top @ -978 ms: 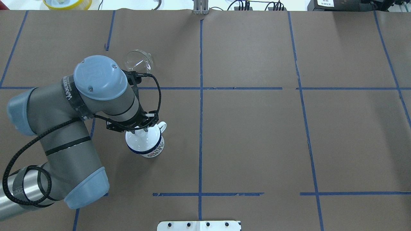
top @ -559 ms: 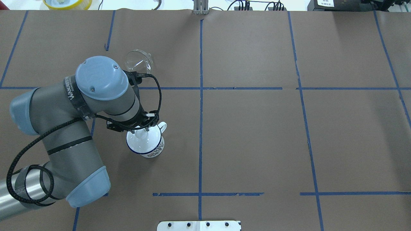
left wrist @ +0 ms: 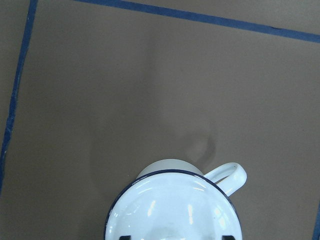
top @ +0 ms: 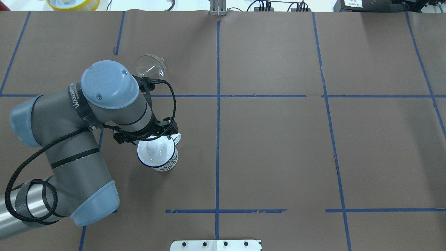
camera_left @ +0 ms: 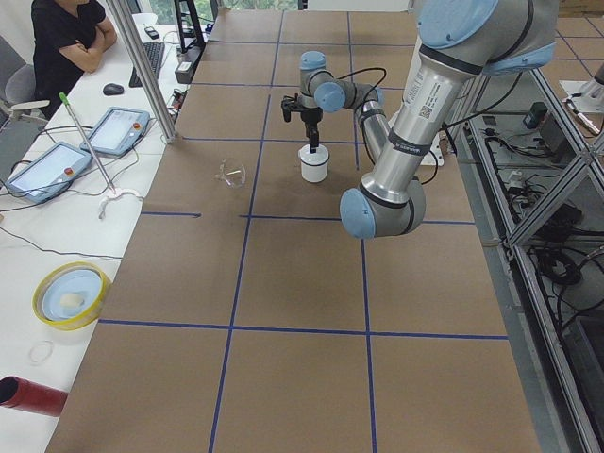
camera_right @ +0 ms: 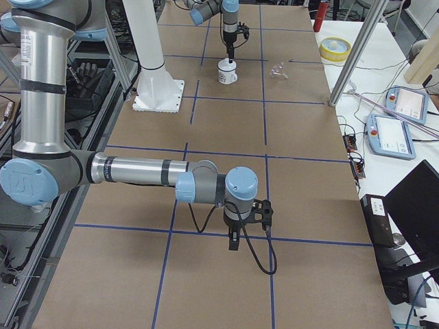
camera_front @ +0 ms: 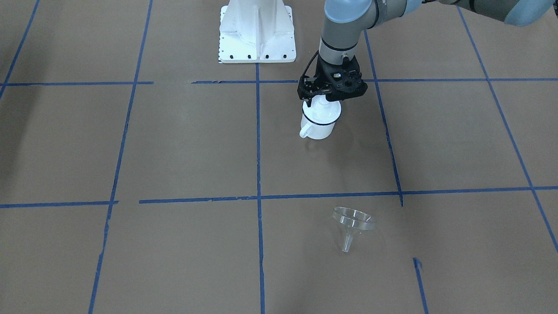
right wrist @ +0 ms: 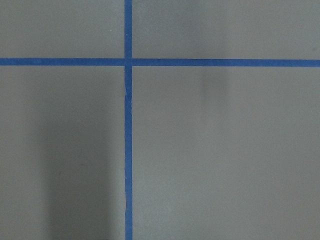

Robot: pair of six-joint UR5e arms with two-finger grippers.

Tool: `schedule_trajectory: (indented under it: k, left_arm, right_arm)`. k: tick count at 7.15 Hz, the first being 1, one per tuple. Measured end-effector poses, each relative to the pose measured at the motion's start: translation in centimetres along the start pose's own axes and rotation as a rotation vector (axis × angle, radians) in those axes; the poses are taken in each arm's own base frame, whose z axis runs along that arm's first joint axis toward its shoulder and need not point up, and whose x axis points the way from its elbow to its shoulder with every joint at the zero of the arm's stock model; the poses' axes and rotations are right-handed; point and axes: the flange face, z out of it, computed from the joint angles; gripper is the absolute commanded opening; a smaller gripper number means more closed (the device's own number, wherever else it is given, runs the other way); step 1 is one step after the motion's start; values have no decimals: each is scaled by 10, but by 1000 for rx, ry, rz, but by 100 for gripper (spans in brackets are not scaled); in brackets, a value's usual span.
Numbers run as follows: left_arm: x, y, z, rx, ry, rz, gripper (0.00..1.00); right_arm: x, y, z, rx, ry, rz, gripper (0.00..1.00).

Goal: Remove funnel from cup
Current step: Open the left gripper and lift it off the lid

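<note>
The clear funnel (camera_front: 353,221) (top: 150,65) lies on its side on the brown paper, well away from the cup, spout toward the operators' side. The white cup (camera_front: 320,127) (top: 164,162) with a dark blue rim stands upright, a white lid (top: 155,153) (left wrist: 175,210) with a knob resting on it. My left gripper (camera_front: 322,100) (top: 153,137) (left wrist: 176,236) hovers open just above the knob, its fingertips wide apart at the bottom edge of the left wrist view. My right gripper (camera_right: 233,243) hangs over bare paper far from both; it is open.
The white robot base plate (camera_front: 256,30) (top: 216,245) sits at the table's robot-side edge. Blue tape lines cross the paper. A yellow bowl (camera_left: 68,294), two tablets (camera_left: 42,170) and a seated person (camera_left: 66,38) are beyond the far edge.
The left gripper has lifted slightly off the lid; its fingers have opened wide. Cup, lid and funnel have not moved.
</note>
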Motion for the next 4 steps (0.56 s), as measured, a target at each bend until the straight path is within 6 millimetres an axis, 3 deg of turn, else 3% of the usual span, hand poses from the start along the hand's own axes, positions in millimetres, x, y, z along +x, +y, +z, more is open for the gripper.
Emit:
schedule_trajectory:
  k: [3,4]
  left_arm:
    - [1,-2,-26,38,56,13,100]
    - [-7,-24,-43,84,94,23,100]
  right_arm:
    - [0,0,0,0,0,0,100]
    - [0,0,0,0,0,0,100]
